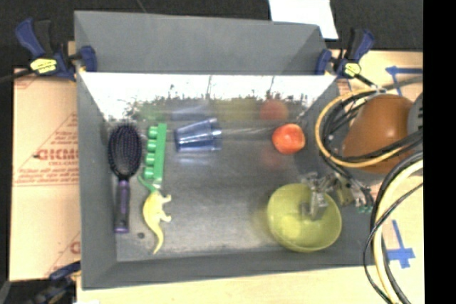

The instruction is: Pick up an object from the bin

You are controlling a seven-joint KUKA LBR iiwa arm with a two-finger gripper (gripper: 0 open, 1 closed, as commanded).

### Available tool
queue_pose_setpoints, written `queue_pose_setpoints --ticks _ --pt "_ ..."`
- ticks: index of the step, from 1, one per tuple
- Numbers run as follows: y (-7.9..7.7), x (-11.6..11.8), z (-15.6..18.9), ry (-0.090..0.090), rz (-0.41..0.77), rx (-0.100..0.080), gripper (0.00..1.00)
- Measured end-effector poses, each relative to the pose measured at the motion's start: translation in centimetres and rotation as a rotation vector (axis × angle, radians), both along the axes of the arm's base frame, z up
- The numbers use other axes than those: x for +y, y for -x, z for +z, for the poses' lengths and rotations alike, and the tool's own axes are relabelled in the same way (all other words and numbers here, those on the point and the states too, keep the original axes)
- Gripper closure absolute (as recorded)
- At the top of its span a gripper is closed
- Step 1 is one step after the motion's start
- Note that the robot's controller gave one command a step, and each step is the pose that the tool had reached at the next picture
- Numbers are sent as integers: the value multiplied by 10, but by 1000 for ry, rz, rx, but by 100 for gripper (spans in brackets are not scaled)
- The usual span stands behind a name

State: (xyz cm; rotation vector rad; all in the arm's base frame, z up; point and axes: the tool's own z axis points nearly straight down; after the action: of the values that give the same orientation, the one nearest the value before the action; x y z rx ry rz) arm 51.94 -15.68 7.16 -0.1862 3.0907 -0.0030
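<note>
Gripper [313,201] sits over the yellow-green bowl [292,228] at the grey bin's [214,221] 4 o'clock, claw opening and any hold can't be told, orange ball [288,139] at the bowl's 12 o'clock, blue cup [197,134] toward 10.

Bowl [292,228]: yellow-green, round, shallow, upright with its mouth facing up, resting on the floor of the grey bin [214,231] at the near right corner, close to the right wall, an orange ball [288,139] lying apart on its far side.
</note>
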Motion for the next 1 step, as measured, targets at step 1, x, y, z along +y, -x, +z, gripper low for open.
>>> queue_pose_setpoints --ticks 1 --pt "1 0 35 0 1 1 100"
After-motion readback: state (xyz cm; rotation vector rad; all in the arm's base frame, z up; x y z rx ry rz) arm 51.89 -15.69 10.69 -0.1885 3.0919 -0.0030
